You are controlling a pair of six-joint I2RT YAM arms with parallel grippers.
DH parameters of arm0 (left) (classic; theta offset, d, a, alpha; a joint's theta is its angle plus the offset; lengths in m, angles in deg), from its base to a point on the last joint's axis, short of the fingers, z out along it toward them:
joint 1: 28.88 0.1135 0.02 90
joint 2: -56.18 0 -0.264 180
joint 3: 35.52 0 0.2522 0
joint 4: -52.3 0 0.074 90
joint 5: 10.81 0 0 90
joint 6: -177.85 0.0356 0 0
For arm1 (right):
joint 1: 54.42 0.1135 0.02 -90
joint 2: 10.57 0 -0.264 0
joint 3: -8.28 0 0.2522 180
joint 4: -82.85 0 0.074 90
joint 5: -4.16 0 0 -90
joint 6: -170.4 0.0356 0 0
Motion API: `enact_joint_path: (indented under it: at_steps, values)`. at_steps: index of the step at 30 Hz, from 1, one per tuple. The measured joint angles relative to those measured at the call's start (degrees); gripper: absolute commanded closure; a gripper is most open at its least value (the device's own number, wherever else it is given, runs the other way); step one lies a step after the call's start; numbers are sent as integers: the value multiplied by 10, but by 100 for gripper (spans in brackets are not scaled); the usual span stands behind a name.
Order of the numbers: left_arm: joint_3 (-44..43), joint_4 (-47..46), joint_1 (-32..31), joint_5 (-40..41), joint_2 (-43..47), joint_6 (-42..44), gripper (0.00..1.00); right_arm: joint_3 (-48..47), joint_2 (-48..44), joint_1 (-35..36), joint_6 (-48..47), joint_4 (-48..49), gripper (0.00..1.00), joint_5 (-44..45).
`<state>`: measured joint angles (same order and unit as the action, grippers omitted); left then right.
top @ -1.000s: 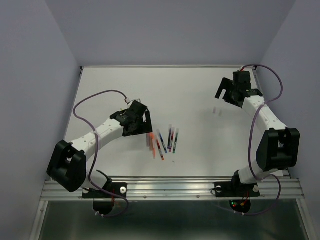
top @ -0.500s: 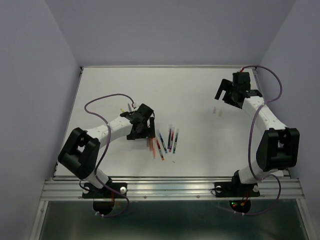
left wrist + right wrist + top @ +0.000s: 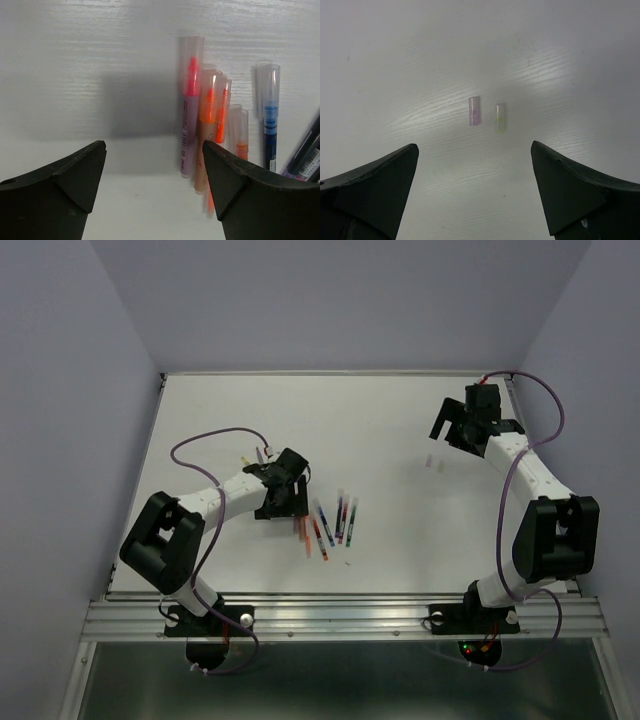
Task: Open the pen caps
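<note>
Several thin pens (image 3: 328, 524) lie side by side on the white table, just right of my left gripper (image 3: 288, 502). In the left wrist view my left gripper (image 3: 154, 145) is open and empty, low over the table. A purple-bodied pen with a pinkish capped tip (image 3: 190, 105) lies just ahead, with orange pens (image 3: 207, 125) and a blue pen (image 3: 269, 125) beside it, all with clear caps on. My right gripper (image 3: 468, 432) is open and empty at the far right. Two loose caps (image 3: 432, 462) lie before it, one purple-tinted (image 3: 474, 111) and one greenish (image 3: 500, 118).
Black pens (image 3: 306, 159) lie at the right edge of the left wrist view. A small yellow stick (image 3: 244, 458) lies behind the left arm. Pale walls close in the table on the left, back and right. A metal rail (image 3: 340, 612) runs along the near edge.
My left arm has swung so that its gripper moved down, closer to the pens. The right arm and the two loose caps have not moved.
</note>
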<state>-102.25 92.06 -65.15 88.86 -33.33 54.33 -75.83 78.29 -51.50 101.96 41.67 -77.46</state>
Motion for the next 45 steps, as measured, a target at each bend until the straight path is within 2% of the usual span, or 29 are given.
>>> enact_joint_path:
  at_steps: [10,12,19,26,31,32,34,35,41,42,43,45]
  values:
    - [0,-7,0,2,-13,0,18,0,0,0,-2,0,0,-1]
    - [0,-7,0,3,-15,0,22,0,0,0,-2,0,0,-1]
    - [0,-10,0,3,-21,0,25,0,0,0,-3,0,0,-2]
    - [-3,-11,0,6,-39,3,32,0,2,0,-4,0,0,-2]
    - [-4,-12,0,8,-41,5,42,0,7,0,-4,0,0,-2]
    - [-5,-12,0,7,-41,6,48,0,8,0,-4,0,0,-2]
    - [-8,-13,0,7,-45,7,51,0,9,0,-4,0,0,-2]
    - [-9,-14,0,7,-45,9,56,0,9,0,-4,0,0,-2]
    - [-15,-18,0,7,-53,12,72,0,9,0,-4,0,0,-1]
    - [-16,-19,0,8,-54,12,80,0,9,0,-4,0,0,0]
    - [-17,-19,0,9,-55,11,96,0,9,0,-4,0,0,0]
    - [-21,-16,-1,9,-58,11,100,0,9,0,-5,0,0,0]
